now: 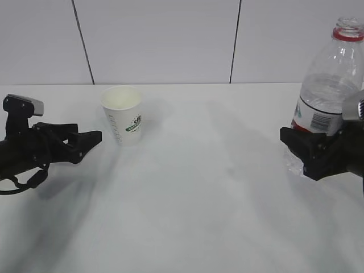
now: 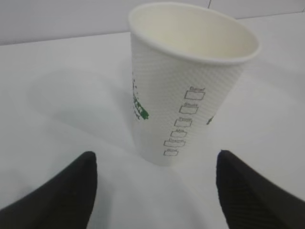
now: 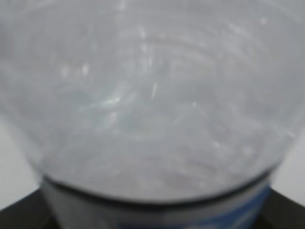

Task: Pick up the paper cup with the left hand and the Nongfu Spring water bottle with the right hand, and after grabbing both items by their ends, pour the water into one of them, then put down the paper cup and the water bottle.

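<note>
1. My left hand point(image 1: 85, 140) is low over the table point(image 1: 199, 187), left of the cup point(image 1: 122, 114), with a gap between the tips and the cup. In the left wrist view the two fingers point(image 2: 57, 191) stand wide apart and the cup point(image 2: 190, 81) is ahead of them, between their lines but not yet inside. So the left hand is open and holds nothing.

2. The cup stands upright on the table, left of the middle. Its inside looks dry and empty, as far as I can see.

3. My right hand point(image 1: 310, 151) is at the lower part of the bottle point(image 1: 330, 91), at the right edge of the exterior view. The bottle fills the right wrist view point(image 3: 152, 95) and dark finger parts show at both lower corners. I judge that the right hand is closed around the bottle.

4. The bottle is upright and has no cap. Whether its base rests on the table or is lifted, I cannot tell. I cannot read the water level either.

5. Done, by my judgement: only the grasp on the bottle.

6. Left to do: close the left hand on the cup, lift both, pour, and put both down.
</note>
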`<action>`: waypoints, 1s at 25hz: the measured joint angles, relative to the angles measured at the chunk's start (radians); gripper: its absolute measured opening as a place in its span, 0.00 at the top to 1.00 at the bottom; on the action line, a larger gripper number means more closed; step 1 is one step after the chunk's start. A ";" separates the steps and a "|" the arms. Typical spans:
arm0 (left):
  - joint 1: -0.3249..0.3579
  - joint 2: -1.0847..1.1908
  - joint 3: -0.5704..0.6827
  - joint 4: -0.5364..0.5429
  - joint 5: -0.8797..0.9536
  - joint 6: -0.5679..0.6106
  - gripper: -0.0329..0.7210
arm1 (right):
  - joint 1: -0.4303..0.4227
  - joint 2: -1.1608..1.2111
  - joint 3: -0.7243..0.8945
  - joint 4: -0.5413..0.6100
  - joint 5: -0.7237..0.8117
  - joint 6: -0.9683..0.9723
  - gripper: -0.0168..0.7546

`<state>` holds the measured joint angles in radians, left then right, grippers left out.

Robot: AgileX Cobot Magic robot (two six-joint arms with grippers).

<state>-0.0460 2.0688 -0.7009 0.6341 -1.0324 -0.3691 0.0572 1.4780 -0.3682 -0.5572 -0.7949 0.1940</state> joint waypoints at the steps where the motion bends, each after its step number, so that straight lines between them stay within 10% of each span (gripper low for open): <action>1: 0.000 0.000 0.000 -0.002 -0.009 0.000 0.20 | 0.000 0.000 0.000 0.000 0.000 0.000 0.33; 25: -0.114 0.087 -0.036 -0.089 -0.036 0.135 0.06 | 0.000 0.000 0.000 0.000 0.002 0.000 0.34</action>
<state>-0.1596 2.1562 -0.7365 0.5452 -1.0689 -0.2343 0.0572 1.4780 -0.3682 -0.5572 -0.7933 0.1940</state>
